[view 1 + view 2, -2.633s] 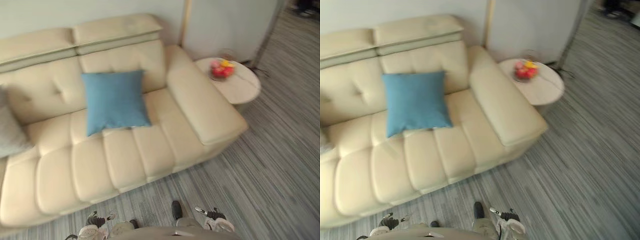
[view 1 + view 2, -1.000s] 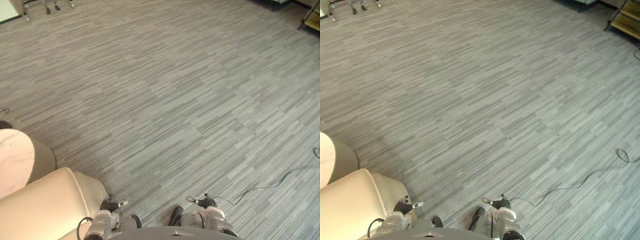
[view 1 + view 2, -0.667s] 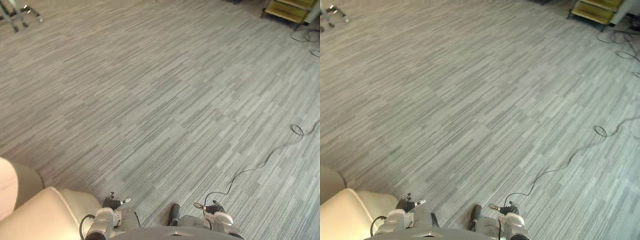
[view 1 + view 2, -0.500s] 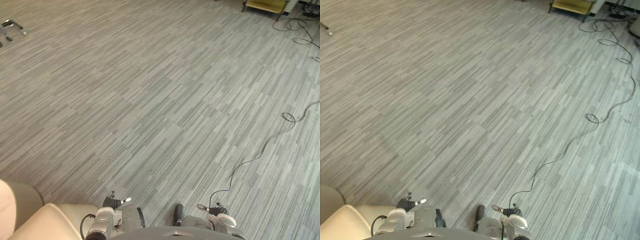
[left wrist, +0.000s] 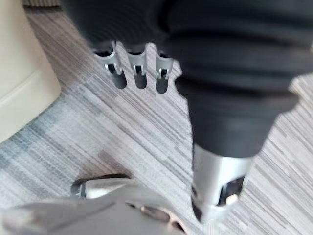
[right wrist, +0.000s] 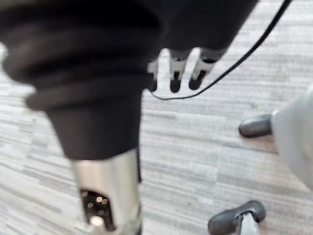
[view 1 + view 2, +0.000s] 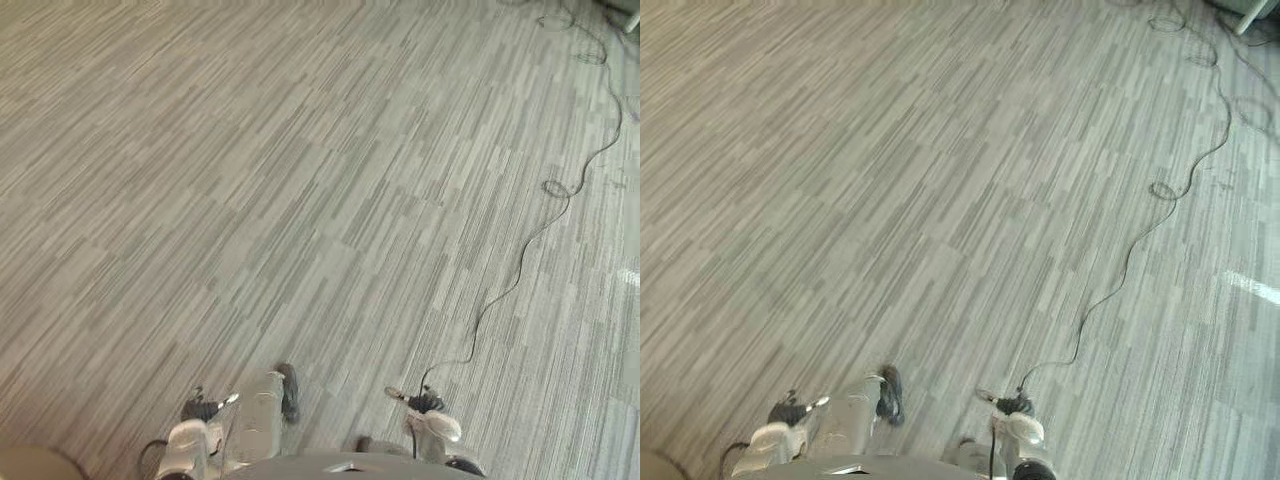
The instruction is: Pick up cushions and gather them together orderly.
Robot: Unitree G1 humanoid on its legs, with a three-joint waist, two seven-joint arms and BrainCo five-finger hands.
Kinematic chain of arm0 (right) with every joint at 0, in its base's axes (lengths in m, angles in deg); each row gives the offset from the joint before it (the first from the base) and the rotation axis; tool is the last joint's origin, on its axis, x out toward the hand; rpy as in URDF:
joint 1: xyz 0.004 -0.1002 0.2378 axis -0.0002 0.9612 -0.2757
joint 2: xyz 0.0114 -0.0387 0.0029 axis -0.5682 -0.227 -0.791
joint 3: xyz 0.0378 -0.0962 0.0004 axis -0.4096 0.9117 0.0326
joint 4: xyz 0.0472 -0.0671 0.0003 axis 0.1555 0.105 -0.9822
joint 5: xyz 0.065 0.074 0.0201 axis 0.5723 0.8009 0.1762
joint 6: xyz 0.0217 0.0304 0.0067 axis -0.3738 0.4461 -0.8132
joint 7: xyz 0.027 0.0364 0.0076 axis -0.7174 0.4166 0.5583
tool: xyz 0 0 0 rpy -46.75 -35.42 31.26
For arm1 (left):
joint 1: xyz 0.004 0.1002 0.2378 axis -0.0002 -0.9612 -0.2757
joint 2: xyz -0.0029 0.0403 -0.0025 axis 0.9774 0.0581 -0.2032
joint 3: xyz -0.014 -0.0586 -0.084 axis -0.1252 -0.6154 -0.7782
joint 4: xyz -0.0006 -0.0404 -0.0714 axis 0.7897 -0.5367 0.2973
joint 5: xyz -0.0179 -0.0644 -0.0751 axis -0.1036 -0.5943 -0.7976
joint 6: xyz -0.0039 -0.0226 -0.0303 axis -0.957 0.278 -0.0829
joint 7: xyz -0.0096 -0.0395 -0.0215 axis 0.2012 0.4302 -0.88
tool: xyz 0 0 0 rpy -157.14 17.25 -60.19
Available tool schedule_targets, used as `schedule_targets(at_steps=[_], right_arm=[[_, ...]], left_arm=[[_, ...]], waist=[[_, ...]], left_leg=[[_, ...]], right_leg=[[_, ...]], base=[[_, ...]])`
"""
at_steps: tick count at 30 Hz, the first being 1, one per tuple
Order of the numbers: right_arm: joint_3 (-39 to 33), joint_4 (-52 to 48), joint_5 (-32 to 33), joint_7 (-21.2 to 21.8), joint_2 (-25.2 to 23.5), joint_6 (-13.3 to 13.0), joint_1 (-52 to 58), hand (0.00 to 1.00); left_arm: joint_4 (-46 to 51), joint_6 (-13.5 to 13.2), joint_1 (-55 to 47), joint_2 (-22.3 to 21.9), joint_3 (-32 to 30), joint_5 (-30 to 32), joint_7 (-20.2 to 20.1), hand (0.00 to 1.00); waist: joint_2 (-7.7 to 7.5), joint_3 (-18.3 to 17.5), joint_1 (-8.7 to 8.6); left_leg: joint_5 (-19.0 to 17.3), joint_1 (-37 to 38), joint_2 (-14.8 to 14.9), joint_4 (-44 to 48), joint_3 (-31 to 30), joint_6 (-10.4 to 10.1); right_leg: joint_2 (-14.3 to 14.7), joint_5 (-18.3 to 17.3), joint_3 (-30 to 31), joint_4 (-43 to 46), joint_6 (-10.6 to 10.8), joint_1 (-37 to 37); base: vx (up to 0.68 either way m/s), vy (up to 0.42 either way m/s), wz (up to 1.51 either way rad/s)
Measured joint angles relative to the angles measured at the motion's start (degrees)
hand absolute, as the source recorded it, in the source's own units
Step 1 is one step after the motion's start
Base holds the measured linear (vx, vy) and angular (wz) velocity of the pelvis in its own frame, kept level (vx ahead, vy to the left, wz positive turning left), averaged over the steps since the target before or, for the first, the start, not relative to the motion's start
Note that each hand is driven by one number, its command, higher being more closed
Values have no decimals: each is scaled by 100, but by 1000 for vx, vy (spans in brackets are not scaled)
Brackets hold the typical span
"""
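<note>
Grey striped floor (image 7: 300, 200) ahead. Left robot hand (image 5: 139, 68) and right robot hand (image 6: 175, 73) hang low, fingers straight and apart, holding nothing. A cream sofa corner (image 5: 19, 83) sits near the left one. Where the cushions lie cannot be told; gathering seems wholly undone.

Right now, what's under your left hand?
Striped grey carpet lies below the left hand, whose straight fingers hold nothing. A cream sofa corner sits beside it. The hand's dark cover hides the floor directly behind it.
</note>
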Motion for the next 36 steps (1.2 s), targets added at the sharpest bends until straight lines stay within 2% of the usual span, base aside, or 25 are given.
schedule_targets(at_steps=[1,2,3,4,5,8,11,13,14,15,16,17,19,20,21,23,24,25,26,27,29,32,34,35,36], right_arm=[[-25,12,8,10,-44,1,49,0],[-94,-24,23,20,-51,-2,46,0],[-112,-23,23,28,-48,-1,50,0],[-194,-66,29,57,-47,-6,51,0],[-199,-90,27,78,-14,-6,54,0],[-191,-306,13,85,12,-6,89,0],[-195,-411,20,99,15,-43,111,0],[-209,-487,48,98,64,-89,110,0],[-194,-514,48,103,63,-104,108,0],[-193,-514,50,106,66,-109,105,0],[-196,-489,58,108,90,-102,110,0],[-194,-373,40,117,206,-95,-38,0],[-272,-107,39,111,269,-84,-263,0],[-300,-60,36,110,298,-67,-264,0],[-300,-67,34,109,308,-76,-216,0],[-331,-70,38,110,308,-70,-151,0],[-419,-76,40,102,300,-71,-114,0],[-461,-104,56,80,306,-79,-32,0],[-450,-227,64,74,333,-87,44,0],[-396,-281,143,72,318,-100,88,0],[-353,-281,251,74,208,-98,121,0],[-246,-288,397,20,180,-99,225,0],[-188,-288,489,-30,176,-105,226,0],[-194,-286,502,-31,163,-103,224,0],[-243,-266,504,-37,124,-104,228,0]], left_arm=[[-30,4,16,32,8,0,1,0],[-56,24,9,87,26,0,3,0],[-51,51,10,114,47,2,4,0],[-40,91,7,160,138,2,4,0],[0,106,4,162,190,-4,2,0],[190,100,15,54,250,-17,-5,0],[194,101,104,-85,358,-104,-26,0],[158,100,163,-210,366,-100,-50,0],[82,101,190,-186,396,-98,-46,0],[16,100,200,-166,450,-93,-42,0],[-54,100,196,-149,495,-82,-43,0],[-179,100,283,-237,555,-39,-50,0],[-237,80,367,-259,597,96,-75,0],[-280,76,357,-258,568,127,-55,0],[-301,76,343,-250,561,140,-53,0],[-298,75,282,-264,552,140,-52,0],[-286,74,231,-318,425,139,-54,0],[-258,84,226,-380,247,132,-52,0],[-185,78,186,-421,147,114,-54,0],[-83,76,142,-424,80,40,-50,0],[47,75,140,-422,-60,-74,-48,0],[363,69,111,-479,-170,-136,23,0],[501,65,122,-496,-220,-170,141,0],[522,64,127,-511,-239,-179,164,0],[560,48,127,-562,-274,-215,235,0]], waist=[[-46,-2,-8],[-140,11,-15],[-175,26,-34],[-196,54,-109],[-185,92,-146],[-92,137,-209],[-114,164,-397],[-79,199,-498],[-59,212,-578],[-63,214,-629],[-110,226,-689],[83,342,-691],[64,516,-720],[111,505,-738],[166,497,-774],[235,462,-768],[322,429,-785],[445,413,-786],[578,401,-750],[635,370,-706],[571,412,-629],[447,420,-424],[406,412,-340],[386,412,-319],[342,400,-262]], left_leg=[[-43,82,-34,19,46,103],[-141,301,-123,4,98,210],[-195,450,-166,-14,106,268],[-307,823,-216,-103,92,317],[-382,1237,-224,-211,65,338],[-463,2240,-163,-905,18,248],[-594,2864,-78,-1408,-91,52],[-594,3350,39,-1727,-63,28],[-584,3599,143,-1910,-87,9],[-584,3765,216,-2008,-110,8],[-582,3981,229,-2144,-187,-54],[-418,4119,371,-2271,-357,-183],[-325,4159,30,-2593,-903,-242],[16,4125,-32,-2641,-927,-291],[211,4067,49,-2291,-864,-308],[202,3980,191,-1732,-990,-331],[230,3618,347,-750,-1183,-384],[570,3055,517,516,-1330,-694],[1484,2458,733,1815,-1460,-958],[1597,1980,968,2845,-1437,-934],[1238,1465,1187,3676,-1135,-657],[664,684,1228,3589,-646,-440],[295,116,1080,2167,-203,-386],[302,43,1000,1655,-130,-386],[501,23,744,405,-96,-406]], right_leg=[[-62,18,31,552,120,-202],[-186,234,65,1554,473,-548],[-245,483,65,2118,620,-739],[-400,1089,-4,3237,718,-1091],[-512,1166,-244,4077,540,-1340],[-582,922,-930,4782,32,-2000],[-592,669,-1448,4185,-128,-2676],[-536,617,-1838,3181,-276,-2926],[-386,760,-1910,2289,-350,-3026],[-280,1063,-1859,1460,-341,-3074],[-211,2057,-1795,440,-381,-2967],[25,2456,-1915,253,-706,-2702],[-58,2091,-1717,657,-864,-2699],[-60,1840,-1706,863,-912,-2620],[-9,1556,-1728,1030,-891,-2478],[125,1317,-1753,1028,-872,-2280],[245,1182,-1847,895,-840,-2031],[408,1090,-1941,714,-830,-1744],[585,991,-2020,494,-901,-1392],[717,867,-2005,361,-966,-1111],[772,697,-1931,179,-952,-588],[750,635,-1750,-513,-844,311],[559,667,-1597,-1018,-540,893],[478,679,-1559,-1088,-461,1004],[314,643,-1476,-1209,-399,1206]], base=[[510,163,5],[523,169,3],[518,135,6],[481,83,12],[460,56,9],[427,-24,-5],[464,-137,13],[503,-201,7],[447,-191,24],[599,-278,43],[644,-295,33],[717,-342,18],[558,-286,-9],[448,-248,-8],[369,-198,-6],[270,-131,7],[295,-117,14],[467,-117,10],[483,-81,-1],[521,-61,-9],[360,-44,-6],[489,-7,-19],[537,123,-40],[593,207,-39],[619,258,-53]])
